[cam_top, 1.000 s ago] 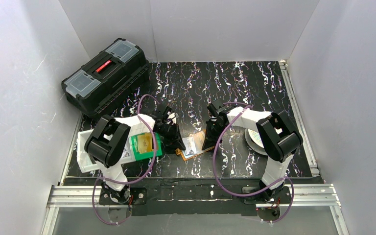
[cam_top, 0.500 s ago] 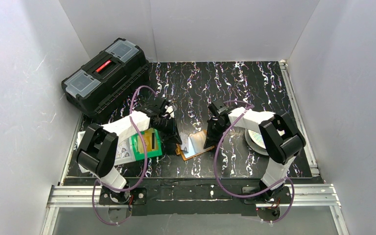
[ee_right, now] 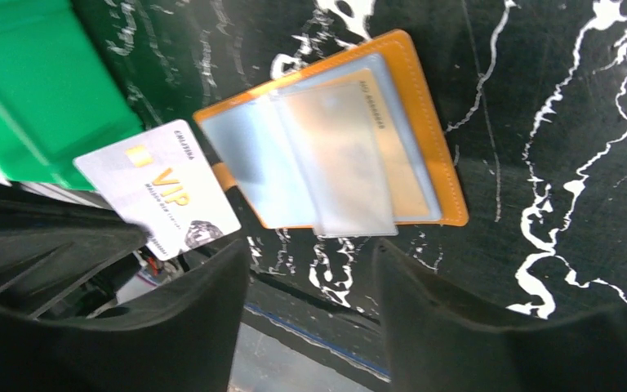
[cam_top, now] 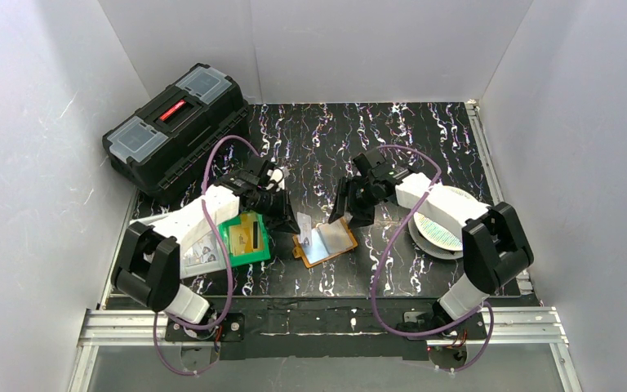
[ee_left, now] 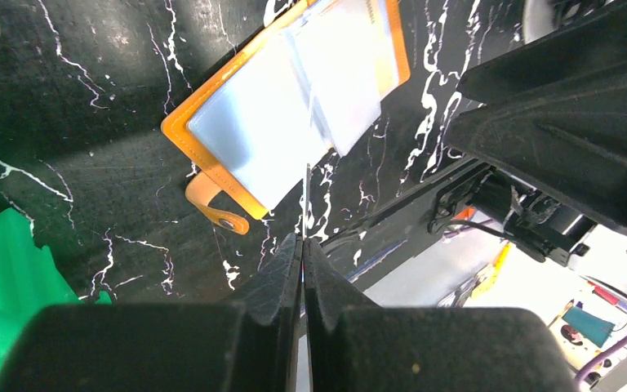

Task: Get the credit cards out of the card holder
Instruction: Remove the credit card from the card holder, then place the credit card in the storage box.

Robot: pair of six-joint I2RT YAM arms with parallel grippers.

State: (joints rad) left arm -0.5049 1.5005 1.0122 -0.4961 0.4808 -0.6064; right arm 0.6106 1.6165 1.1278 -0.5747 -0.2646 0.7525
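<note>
While the left gripper [ee_left: 303,245] pinches a silver card [ee_right: 159,200], the right gripper [ee_right: 310,253] gapes. The card holder [ee_right: 294,155] holds a gold card [ee_right: 404,175].

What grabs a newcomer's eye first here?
The orange card holder lies open mid-table, clear pockets up. Just to its left, the left gripper is shut on a silver VIP card, held upright and out of the pockets, while the right gripper hangs open over the holder. A black toolbox fills the far left corner.
</note>
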